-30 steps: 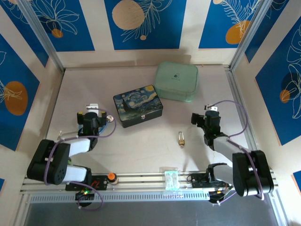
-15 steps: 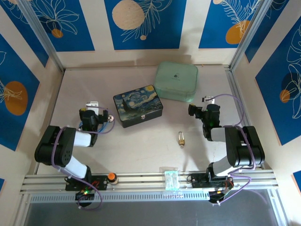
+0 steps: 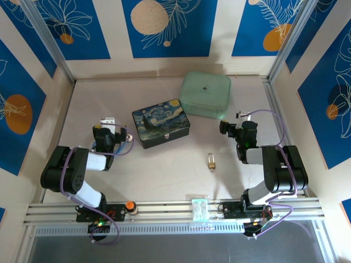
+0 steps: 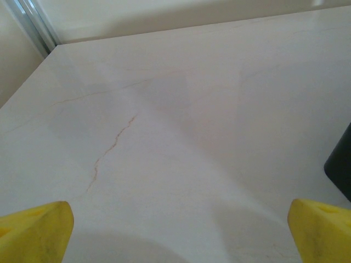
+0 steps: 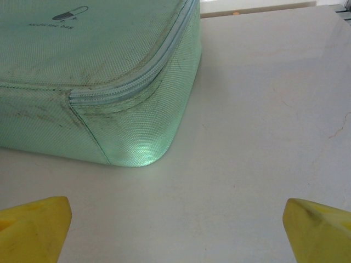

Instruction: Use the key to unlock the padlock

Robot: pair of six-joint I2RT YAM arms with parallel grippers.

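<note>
The small brass padlock (image 3: 211,162) lies flat on the pale table, right of centre and toward the near side. I cannot make out the key. My left gripper (image 3: 108,123) rests low at the left of the table, well away from the padlock. It is open, with bare table between its yellow fingertips (image 4: 34,234). My right gripper (image 3: 240,119) sits at the right, farther back than the padlock. It is also open and empty (image 5: 176,236), facing the corner of a mint-green zip case (image 5: 93,76).
The starry-night tin (image 3: 160,123) stands mid-table just right of my left gripper, and its dark edge (image 4: 341,164) shows in the left wrist view. The mint-green case (image 3: 205,95) lies behind it. A metal rail (image 3: 164,209) with an orange knob (image 3: 130,205) runs along the near edge. Walls close in both sides.
Over the last second the grippers shifted slightly up the table. Nothing has moved in the last half second. The padlock stayed put.
</note>
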